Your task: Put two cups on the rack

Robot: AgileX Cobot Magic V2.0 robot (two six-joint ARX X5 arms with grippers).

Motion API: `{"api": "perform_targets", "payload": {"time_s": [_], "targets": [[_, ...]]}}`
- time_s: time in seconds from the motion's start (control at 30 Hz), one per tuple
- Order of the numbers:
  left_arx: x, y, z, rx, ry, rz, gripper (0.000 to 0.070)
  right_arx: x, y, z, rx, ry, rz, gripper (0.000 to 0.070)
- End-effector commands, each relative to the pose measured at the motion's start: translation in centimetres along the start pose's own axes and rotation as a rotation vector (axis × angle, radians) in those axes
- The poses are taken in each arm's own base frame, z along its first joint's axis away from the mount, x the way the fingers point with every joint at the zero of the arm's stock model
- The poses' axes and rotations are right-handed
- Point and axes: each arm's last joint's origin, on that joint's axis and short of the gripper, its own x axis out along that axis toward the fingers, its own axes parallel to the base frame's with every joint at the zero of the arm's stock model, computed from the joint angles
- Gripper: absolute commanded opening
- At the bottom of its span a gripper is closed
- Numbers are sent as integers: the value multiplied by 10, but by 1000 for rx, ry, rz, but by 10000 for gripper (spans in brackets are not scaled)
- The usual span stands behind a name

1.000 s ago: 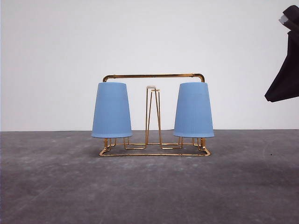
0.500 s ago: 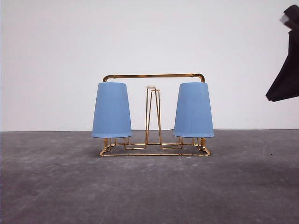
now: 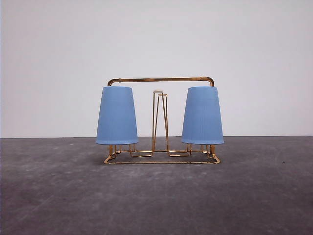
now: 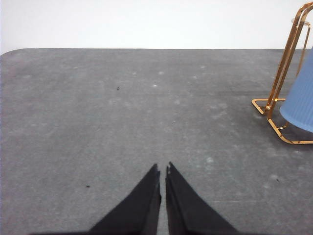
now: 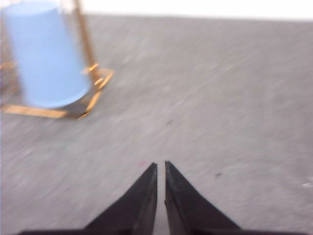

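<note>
Two cups sit mouth-down on the rack, so the task looks done. Largest first: the grey table carries the gold wire rack near its far edge, base flat, handle bar arched over the top. Left cup hangs inverted over a peg at the rack's left end, right cup likewise at the right end; upside-down placement lets each peg hold its cup upright and steady, rims just above the base wire. Middle peg with white tip stands bare between them. Left gripper is low over bare table, well apart from the rack corner, fingers nearly together, gripping nothing. Right gripper also has fingers pinched almost closed, empty, away from its cup; that view is motion-blurred, probably retreating.
</note>
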Motion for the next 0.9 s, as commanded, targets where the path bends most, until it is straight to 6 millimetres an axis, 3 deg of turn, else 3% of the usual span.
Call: {"api": "perform_targets", "payload": {"time_s": [0.0,0.1,0.87], "targets": [[1,0,-3,10,-2,2,0,1,-2,-5,-14,-32,-19,26],[1,0,-3,10,-2,2,0,3,-6,-15,-7,-55,-45,26],[1,0,-3,10,-2,2,0,2,-6,-13,-10,-91,-67,26]]}}
